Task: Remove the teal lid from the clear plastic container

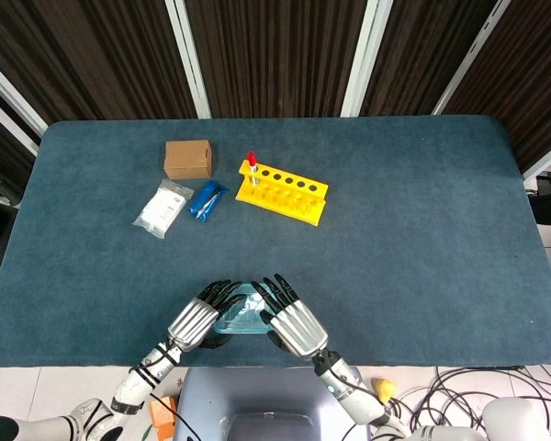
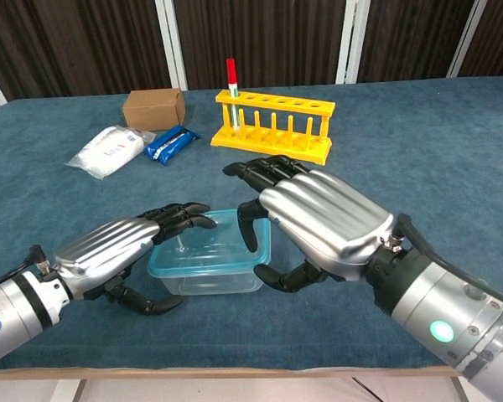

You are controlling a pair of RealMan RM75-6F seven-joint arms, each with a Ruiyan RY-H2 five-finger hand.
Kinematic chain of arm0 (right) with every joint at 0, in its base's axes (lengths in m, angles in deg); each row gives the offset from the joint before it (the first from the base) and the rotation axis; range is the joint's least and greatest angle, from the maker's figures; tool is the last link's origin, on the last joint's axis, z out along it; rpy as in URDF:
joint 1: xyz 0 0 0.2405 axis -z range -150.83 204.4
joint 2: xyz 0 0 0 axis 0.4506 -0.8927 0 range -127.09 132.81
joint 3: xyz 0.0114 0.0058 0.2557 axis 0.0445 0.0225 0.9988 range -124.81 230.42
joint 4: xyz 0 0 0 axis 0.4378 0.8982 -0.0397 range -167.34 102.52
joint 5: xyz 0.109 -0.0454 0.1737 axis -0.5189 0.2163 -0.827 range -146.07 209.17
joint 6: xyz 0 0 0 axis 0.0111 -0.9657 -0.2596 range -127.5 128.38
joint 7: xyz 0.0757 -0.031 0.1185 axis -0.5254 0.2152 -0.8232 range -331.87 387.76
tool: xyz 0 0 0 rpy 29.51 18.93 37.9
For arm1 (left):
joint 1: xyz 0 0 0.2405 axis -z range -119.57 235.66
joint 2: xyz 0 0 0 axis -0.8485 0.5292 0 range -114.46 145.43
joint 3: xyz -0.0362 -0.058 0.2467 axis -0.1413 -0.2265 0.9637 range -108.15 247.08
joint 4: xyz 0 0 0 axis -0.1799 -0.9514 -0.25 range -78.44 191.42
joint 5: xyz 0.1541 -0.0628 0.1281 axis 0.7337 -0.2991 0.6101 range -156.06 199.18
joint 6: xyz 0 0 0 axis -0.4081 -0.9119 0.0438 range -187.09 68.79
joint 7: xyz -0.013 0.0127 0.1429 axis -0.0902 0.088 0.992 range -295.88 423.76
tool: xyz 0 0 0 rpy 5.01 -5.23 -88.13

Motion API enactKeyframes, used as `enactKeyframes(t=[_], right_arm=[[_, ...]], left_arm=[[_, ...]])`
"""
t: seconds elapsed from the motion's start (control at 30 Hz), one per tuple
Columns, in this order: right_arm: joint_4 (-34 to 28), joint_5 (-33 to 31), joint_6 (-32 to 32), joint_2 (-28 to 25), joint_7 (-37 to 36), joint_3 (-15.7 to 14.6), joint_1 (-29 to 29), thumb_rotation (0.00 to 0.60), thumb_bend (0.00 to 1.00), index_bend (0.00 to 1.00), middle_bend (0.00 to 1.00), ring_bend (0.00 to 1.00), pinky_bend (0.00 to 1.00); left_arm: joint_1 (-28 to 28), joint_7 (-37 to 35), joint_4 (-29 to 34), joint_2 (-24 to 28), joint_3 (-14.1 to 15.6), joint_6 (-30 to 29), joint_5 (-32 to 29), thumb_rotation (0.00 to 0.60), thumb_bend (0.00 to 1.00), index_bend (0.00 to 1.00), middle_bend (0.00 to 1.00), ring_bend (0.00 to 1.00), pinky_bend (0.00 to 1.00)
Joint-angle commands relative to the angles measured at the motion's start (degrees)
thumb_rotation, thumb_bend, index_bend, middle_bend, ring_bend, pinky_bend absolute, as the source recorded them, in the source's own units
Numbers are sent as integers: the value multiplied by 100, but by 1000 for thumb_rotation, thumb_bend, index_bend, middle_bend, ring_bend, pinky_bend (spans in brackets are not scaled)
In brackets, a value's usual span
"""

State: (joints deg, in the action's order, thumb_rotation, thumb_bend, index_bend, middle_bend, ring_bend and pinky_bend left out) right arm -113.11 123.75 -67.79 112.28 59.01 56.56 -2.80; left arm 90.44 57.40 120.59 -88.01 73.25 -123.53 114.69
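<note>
The blue surface (image 1: pixel 422 230) carries everything. The right robot hand (image 2: pixel 318 219) arches over the right end of the clear container (image 2: pixel 208 278) at the near edge, fingers on the teal lid (image 2: pixel 210 249), thumb against the side wall, gripping it. The left robot hand (image 2: pixel 121 247) clasps the container's left end, fingertips on the lid. Toward the far left stand a yellow rack (image 1: pixel 282 192), a cardboard box (image 1: pixel 187 159), a white packet (image 1: pixel 162 209) and a blue packet (image 1: pixel 207 200).
</note>
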Motion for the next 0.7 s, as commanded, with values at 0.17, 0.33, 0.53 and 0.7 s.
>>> enactKeyframes(t=[0.17,0.33,0.53,0.7], right_arm=[[-138,-67,-23,-2,121,105,-36,600,287,533,39,0,6],[-255,-138,16,4,255,166,-79,600,287,531,40,0,6],[-349,-204,24,2,355,201,-104,600,287,529,39,0,6],[-390,-269,15,-31,367,223,-105,600,287,529,39,0,6]], left_arm=[[-4,2,-19,-8,5,-5,7,600,303,330,360,129,106],[-17,10,-41,-8,6,-20,5,600,302,331,362,131,107],[-27,14,-54,-2,11,-16,-1,600,303,337,367,134,107],[-35,-3,-59,1,24,-21,9,600,304,340,388,139,111]])
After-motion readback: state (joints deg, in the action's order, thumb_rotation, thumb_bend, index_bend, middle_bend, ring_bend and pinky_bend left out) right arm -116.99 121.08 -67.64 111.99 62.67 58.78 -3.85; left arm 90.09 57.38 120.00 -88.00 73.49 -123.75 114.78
